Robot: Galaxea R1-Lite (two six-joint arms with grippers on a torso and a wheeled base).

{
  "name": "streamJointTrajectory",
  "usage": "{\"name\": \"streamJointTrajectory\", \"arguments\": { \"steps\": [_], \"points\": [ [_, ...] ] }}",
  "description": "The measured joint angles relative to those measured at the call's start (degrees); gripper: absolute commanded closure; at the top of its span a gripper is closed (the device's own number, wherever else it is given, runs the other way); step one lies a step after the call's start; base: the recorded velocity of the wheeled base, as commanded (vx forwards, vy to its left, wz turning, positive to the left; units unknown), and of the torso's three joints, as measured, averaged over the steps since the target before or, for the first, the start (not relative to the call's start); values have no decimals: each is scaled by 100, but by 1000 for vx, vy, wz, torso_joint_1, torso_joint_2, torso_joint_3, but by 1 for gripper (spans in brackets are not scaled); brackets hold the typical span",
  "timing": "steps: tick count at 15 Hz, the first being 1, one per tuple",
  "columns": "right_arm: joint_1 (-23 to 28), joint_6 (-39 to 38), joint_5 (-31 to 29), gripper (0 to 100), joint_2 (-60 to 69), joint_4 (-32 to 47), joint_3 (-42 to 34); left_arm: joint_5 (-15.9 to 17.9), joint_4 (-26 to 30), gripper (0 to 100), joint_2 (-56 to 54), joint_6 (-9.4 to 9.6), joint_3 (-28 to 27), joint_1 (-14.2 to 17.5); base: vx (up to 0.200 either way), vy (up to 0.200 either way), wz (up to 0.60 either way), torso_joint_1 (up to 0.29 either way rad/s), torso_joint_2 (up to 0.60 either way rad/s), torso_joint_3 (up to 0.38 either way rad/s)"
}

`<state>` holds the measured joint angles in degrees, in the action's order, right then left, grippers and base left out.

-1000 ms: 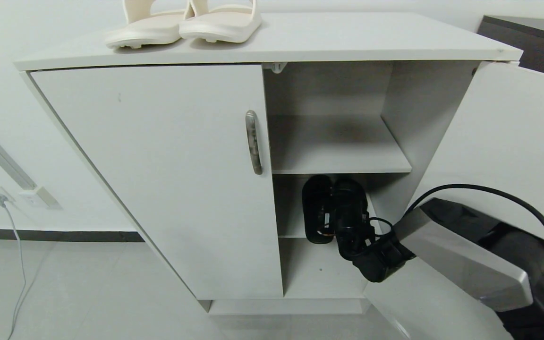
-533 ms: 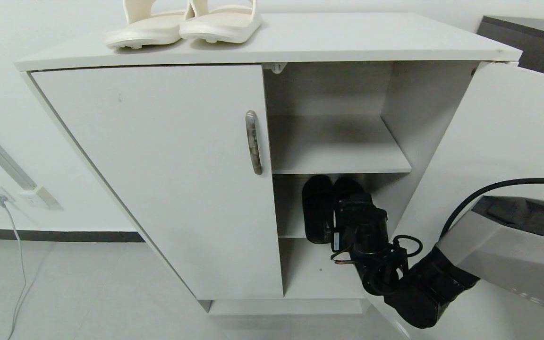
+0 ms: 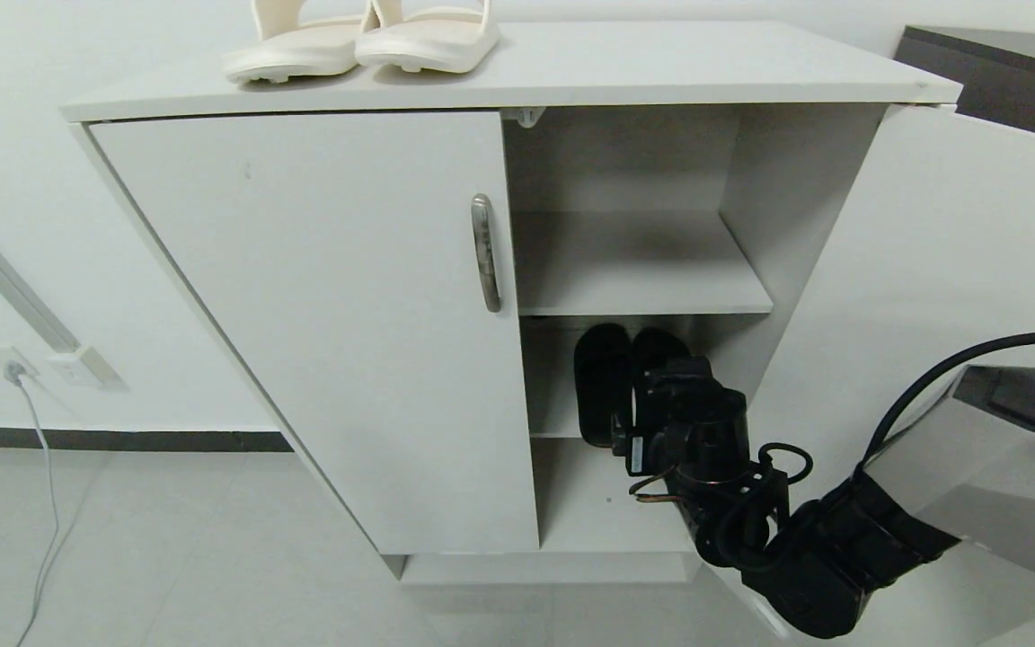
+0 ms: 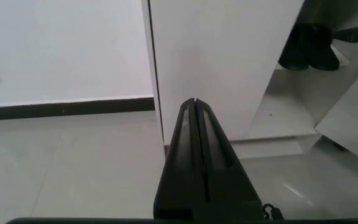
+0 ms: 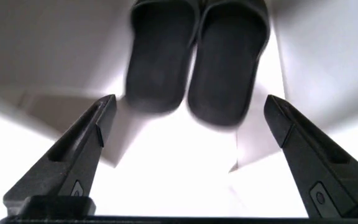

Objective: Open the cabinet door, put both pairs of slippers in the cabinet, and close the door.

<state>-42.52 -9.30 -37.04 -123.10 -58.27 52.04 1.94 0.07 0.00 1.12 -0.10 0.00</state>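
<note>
A pair of black slippers (image 3: 605, 382) lies side by side on the lower shelf of the white cabinet (image 3: 643, 296); they are also seen in the right wrist view (image 5: 197, 56) and the left wrist view (image 4: 309, 50). My right gripper (image 3: 666, 386) hangs just in front of them, open and holding nothing (image 5: 190, 102). A cream pair of slippers (image 3: 365, 40) rests on the cabinet top. The right door (image 3: 931, 270) stands open, and the left door (image 3: 320, 305) with its metal handle (image 3: 484, 253) is closed. My left gripper (image 4: 194, 106) is shut and empty, low over the floor before the closed door.
The upper shelf (image 3: 634, 270) is bare. A wall socket with a cable (image 3: 19, 377) sits low on the wall at the left. Light floor tiles (image 3: 167, 557) stretch in front of the cabinet. A dark surface (image 3: 1003, 72) shows behind the open door.
The right gripper has drawn back a little from the black slippers, which lie still, and its forearm has swung lower to the right. The head camera has shifted slightly.
</note>
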Motion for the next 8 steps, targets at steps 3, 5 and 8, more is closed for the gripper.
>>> {"name": "streamJointTrajectory", "arguments": {
  "steps": [3, 5, 8],
  "points": [
    [-52, 0, 1, 0, 45, -40, -98, 0, 0, 100, -2, 0, 0, 0, -133, 0, 0, 0, 2, 2],
    [-128, 16, 4, 0, 66, -71, -180, -2, 2, 100, 0, 2, 0, 0, 0, 0, 0, 0, 0, 0],
    [-152, 28, 1, 0, 89, -73, -240, 0, 2, 100, -2, 2, 0, 0, 0, 0, 0, 0, 0, 0]
  ]
}}
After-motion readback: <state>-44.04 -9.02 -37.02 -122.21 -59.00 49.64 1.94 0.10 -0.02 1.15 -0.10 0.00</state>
